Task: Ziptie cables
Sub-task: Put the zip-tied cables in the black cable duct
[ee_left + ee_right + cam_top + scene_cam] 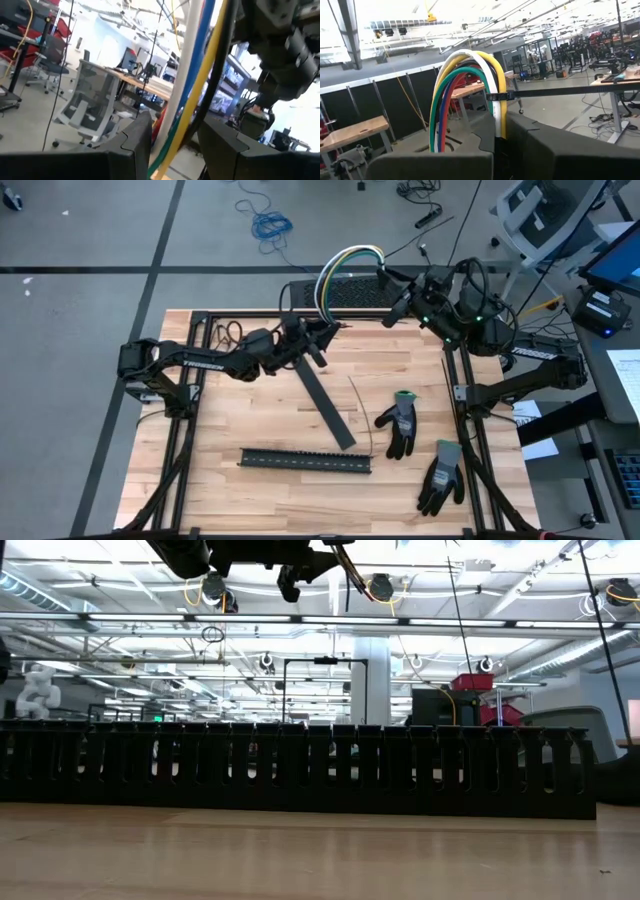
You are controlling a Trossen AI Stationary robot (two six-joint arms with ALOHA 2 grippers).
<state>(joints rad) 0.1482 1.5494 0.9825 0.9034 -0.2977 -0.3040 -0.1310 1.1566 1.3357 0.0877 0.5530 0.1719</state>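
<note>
The cables are a bundle of white, yellow, green and blue wires that arches in the air above the table's far edge. A black ziptie rings one leg of the arch, and its tail sticks out sideways. My left gripper is closing on the arch's left leg, and my right gripper is shut on its right leg, just below the ziptie. A black slotted strip lies flat near the table's front edge. My left gripper has the bundle's left leg between its two fingers, which stand on either side of it and lie across the wires. The wires run on past the fingers, lifted clear of the table. My right gripper pinches the bundle's right leg between its shut fingers, right under the ziptie. The fingers lie across the wires. The arch rises beyond them, clear of the table.
A second black strip lies slantwise on the middle of the wooden table. Two grey-and-black gloves lie at the right. A thin dark strand curves beside the strip. In the low view the slotted strip spans the whole width.
</note>
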